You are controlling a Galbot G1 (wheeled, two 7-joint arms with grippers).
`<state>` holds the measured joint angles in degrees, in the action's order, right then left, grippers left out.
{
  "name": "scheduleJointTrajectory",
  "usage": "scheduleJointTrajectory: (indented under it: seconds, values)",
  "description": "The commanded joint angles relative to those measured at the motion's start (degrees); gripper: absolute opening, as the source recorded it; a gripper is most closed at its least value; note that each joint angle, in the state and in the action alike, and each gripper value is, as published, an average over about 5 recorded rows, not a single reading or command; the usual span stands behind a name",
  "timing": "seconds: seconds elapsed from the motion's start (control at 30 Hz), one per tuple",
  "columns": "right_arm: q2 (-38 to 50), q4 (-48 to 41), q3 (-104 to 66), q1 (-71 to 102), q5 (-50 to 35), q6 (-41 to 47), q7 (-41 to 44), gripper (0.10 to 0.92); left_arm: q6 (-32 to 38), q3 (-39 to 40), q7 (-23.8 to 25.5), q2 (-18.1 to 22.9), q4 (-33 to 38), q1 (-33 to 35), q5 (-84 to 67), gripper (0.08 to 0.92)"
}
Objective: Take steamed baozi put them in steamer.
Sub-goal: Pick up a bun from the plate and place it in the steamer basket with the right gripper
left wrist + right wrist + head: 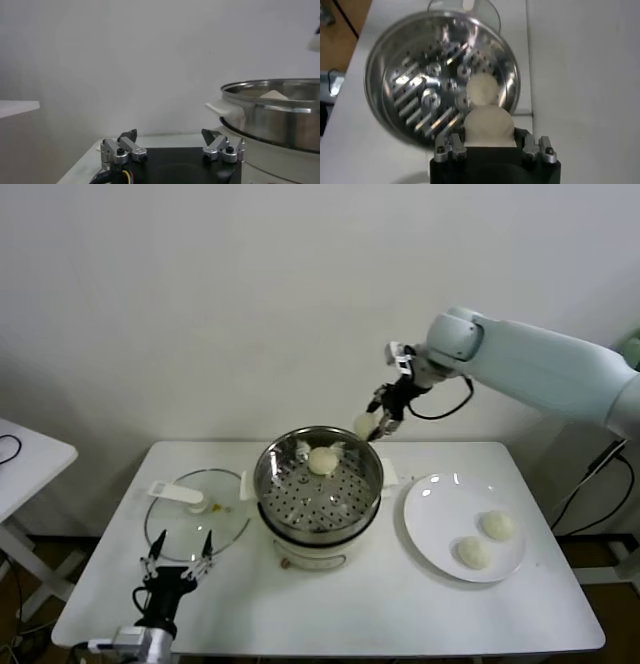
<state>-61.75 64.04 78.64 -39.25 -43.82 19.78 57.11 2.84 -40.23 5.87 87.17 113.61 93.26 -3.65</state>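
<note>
The shiny steel steamer [300, 502] sits on a white pot base at the table's middle. One off-white baozi [322, 460] lies inside it near the far rim; it also shows in the right wrist view [482, 90]. My right gripper [372, 426] is shut on a second baozi [363, 425], held above the steamer's far right rim; in the right wrist view this baozi [489, 125] sits between the jaws. Two more baozi [498, 525] [472, 553] lie on the white plate [430, 524]. My left gripper [178, 549] is open and empty at the table's front left.
The glass lid [185, 529] with a white handle [175, 493] lies flat left of the steamer, just beyond my left gripper. The steamer's rim and white handle [225, 107] show close by in the left wrist view. A wall stands behind the table.
</note>
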Motion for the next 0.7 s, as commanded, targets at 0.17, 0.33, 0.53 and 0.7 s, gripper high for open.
scheduleJointTrajectory:
  seconds: [0.17,0.33,0.53,0.7]
  values:
    - [-14.0,-2.2,0.1,3.9,-7.5,3.4,-4.7,0.64,-0.2,-0.6,0.0,0.0,1.3,0.2,-0.6,0.823]
    - [-17.5,-5.3,0.0,6.8,-6.4,3.3,-4.9,0.636,-0.2,-0.7,0.0,0.0,1.6,0.4,-0.7,0.823]
    - [-19.4,-7.8,0.0,9.4,-4.7,3.1,-4.9,0.642,0.2,-1.3,0.1,-0.3,1.3,1.0,-1.5,0.823]
    - [-19.4,-8.5,0.4,10.7,-3.1,2.8,-4.7,0.64,0.3,-1.5,0.1,-0.5,1.0,1.2,-1.8,0.823]
